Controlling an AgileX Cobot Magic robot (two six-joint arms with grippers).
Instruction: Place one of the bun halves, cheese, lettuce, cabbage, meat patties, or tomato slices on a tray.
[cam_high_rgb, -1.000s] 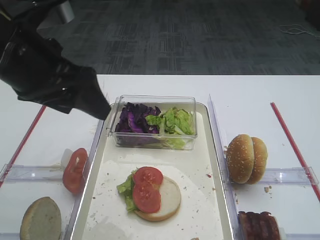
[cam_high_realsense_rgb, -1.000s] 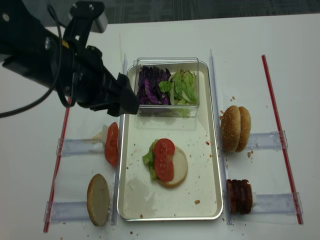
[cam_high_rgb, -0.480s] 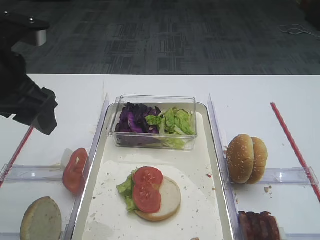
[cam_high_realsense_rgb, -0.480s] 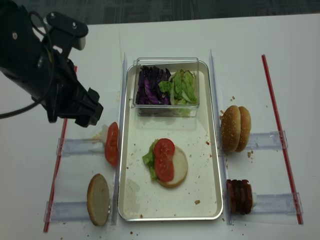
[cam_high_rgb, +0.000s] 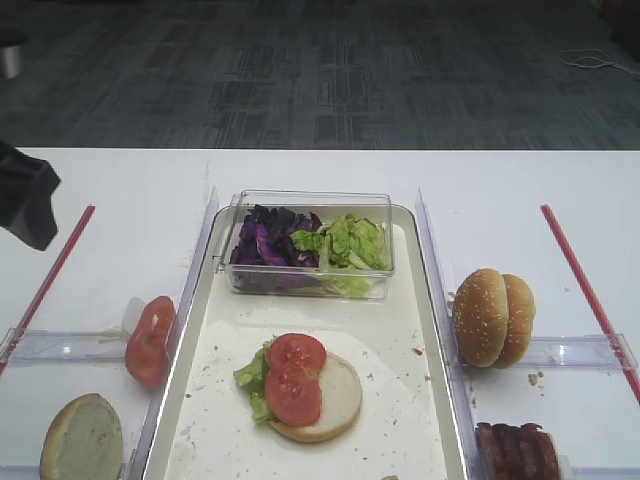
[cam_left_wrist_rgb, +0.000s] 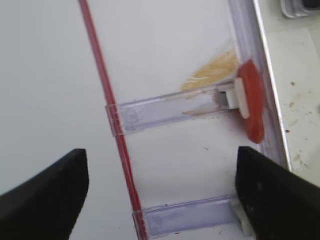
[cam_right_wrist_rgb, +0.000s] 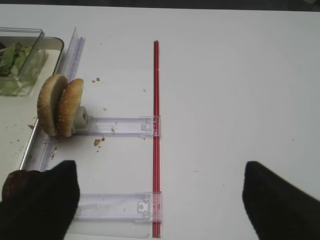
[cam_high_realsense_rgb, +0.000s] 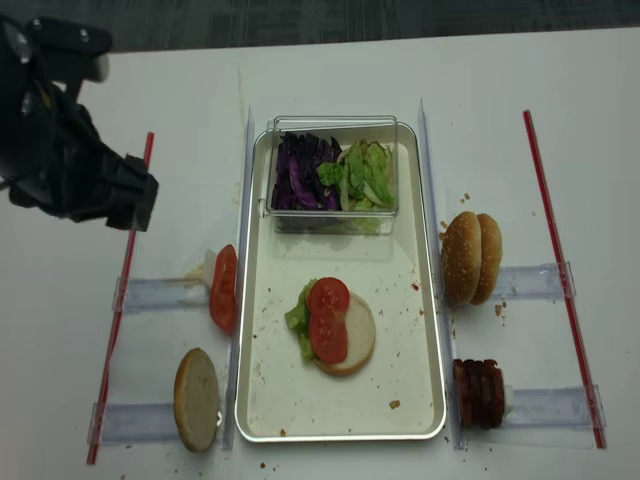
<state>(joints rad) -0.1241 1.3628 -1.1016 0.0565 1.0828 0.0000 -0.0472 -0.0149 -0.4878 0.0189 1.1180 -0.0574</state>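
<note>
On the cream tray (cam_high_realsense_rgb: 400, 330) lies a bun half (cam_high_realsense_rgb: 358, 340) topped with lettuce (cam_high_realsense_rgb: 296, 318) and two tomato slices (cam_high_realsense_rgb: 327, 318). A clear box holds purple cabbage (cam_high_realsense_rgb: 300, 170) and more lettuce (cam_high_realsense_rgb: 368, 172). Left of the tray, a tomato slice (cam_left_wrist_rgb: 250, 107) stands on edge in a holder, with a bun half (cam_high_realsense_rgb: 197, 398) nearer me. To the right are sesame buns (cam_right_wrist_rgb: 60, 105) and meat patties (cam_high_realsense_rgb: 478, 392). My left gripper (cam_left_wrist_rgb: 160, 200) hangs open and empty over the left table by the red strip. The right gripper (cam_right_wrist_rgb: 160, 200) is open and empty too.
Red strips (cam_high_realsense_rgb: 120, 300) (cam_right_wrist_rgb: 156, 135) run along both sides of the table. Clear plastic holders (cam_right_wrist_rgb: 117, 126) (cam_left_wrist_rgb: 170, 110) lie across the table beside the tray. Crumbs (cam_right_wrist_rgb: 97, 142) lie near the sesame buns.
My left arm has pulled back from beside the clear box to the far left of the table, its jaws still open. The food has not moved.
</note>
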